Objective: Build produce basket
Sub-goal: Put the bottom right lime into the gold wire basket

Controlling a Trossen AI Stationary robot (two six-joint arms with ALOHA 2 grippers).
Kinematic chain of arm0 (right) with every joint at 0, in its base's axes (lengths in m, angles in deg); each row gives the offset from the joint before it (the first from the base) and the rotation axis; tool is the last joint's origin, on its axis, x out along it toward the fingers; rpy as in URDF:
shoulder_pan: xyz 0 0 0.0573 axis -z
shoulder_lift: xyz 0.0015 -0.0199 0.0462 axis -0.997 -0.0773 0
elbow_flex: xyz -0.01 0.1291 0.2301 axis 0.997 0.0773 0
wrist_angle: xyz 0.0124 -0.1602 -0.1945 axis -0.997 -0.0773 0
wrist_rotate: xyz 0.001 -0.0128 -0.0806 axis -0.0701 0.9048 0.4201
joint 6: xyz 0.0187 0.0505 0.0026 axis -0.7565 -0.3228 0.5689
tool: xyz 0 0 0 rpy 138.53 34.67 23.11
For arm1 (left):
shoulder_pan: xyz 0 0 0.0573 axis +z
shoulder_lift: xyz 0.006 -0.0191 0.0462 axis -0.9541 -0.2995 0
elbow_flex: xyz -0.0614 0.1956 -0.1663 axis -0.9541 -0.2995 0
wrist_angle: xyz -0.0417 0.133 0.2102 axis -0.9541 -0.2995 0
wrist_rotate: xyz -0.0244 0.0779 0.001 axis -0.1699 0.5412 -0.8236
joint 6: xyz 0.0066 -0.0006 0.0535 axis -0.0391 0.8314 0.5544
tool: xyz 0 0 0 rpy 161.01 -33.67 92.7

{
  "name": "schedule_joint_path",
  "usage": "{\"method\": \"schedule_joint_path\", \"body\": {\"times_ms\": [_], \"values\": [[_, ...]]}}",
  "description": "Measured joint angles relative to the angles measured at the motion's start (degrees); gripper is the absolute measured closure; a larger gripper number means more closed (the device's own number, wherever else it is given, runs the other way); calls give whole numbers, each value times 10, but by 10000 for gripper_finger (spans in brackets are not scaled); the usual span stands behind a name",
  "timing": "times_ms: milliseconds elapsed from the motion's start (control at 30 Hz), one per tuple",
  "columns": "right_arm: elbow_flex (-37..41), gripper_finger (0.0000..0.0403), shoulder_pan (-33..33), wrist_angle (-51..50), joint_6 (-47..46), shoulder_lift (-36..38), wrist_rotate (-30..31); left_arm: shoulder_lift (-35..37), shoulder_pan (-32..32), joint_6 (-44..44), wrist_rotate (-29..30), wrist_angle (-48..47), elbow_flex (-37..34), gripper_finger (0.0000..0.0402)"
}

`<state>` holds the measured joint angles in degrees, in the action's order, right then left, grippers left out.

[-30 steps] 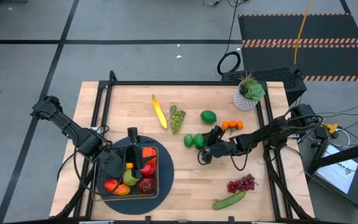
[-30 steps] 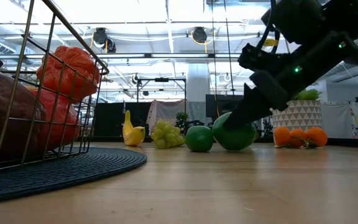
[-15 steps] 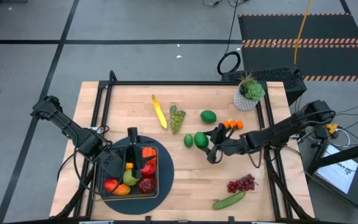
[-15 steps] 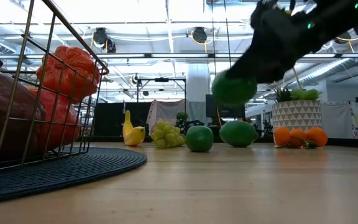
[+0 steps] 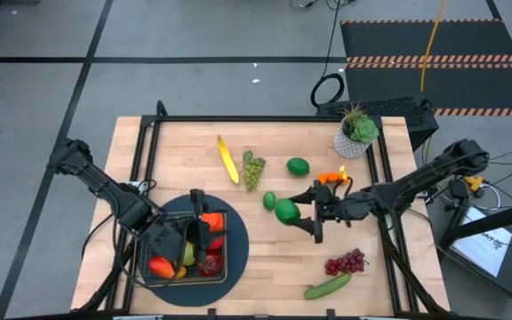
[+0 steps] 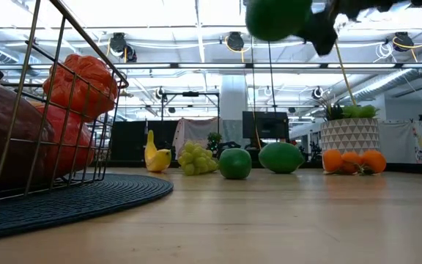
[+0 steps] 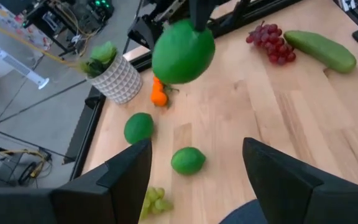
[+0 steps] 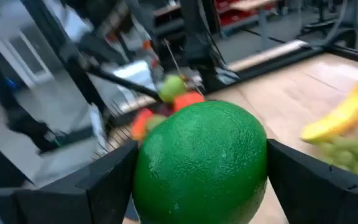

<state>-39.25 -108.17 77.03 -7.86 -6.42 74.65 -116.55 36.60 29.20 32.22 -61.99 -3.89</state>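
My right gripper (image 5: 292,212) is shut on a green lime (image 8: 201,163), high above the table's middle; the low view shows the lime (image 6: 277,18) well off the wood. The wire basket (image 5: 142,260) stands on a round dark mat (image 5: 236,253) at the near left, with red, orange and green produce (image 5: 204,240) inside. My left gripper (image 7: 194,186) hovers open over the basket, nothing between its fingers. A second lime (image 5: 269,201), a third (image 5: 299,166), the banana (image 5: 228,160), green grapes (image 5: 252,169), oranges (image 5: 332,178), purple grapes (image 5: 345,262) and a cucumber (image 5: 327,286) lie on the table. My right gripper pinches the lime between its two fingers (image 8: 114,180), one on each of two opposite sides (image 8: 143,171). The fingers come in level from the table's right side. The lime is lifted clear of the table.
A potted plant (image 5: 356,135) stands at the far right corner. Bare wood lies between the mat and the loose produce in the middle (image 5: 265,240). A black frame rail (image 5: 265,118) runs along the far edge.
My right gripper has risen from the table with the lime between its fingers and has tipped from slanting down to level. The lime has gone from resting beside the second lime to hanging well above the table; the second lime stayed put.
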Motion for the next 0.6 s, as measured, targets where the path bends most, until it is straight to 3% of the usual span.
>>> {"method": "schedule_joint_path", "body": {"times_ms": [267,600], "values": [[0,85,-27,126,29,0,-32,-9,0,41,1,31,0,151],[0,85,-65,170,240,0,-56,-9,0,42,1,33,0,151]]}}
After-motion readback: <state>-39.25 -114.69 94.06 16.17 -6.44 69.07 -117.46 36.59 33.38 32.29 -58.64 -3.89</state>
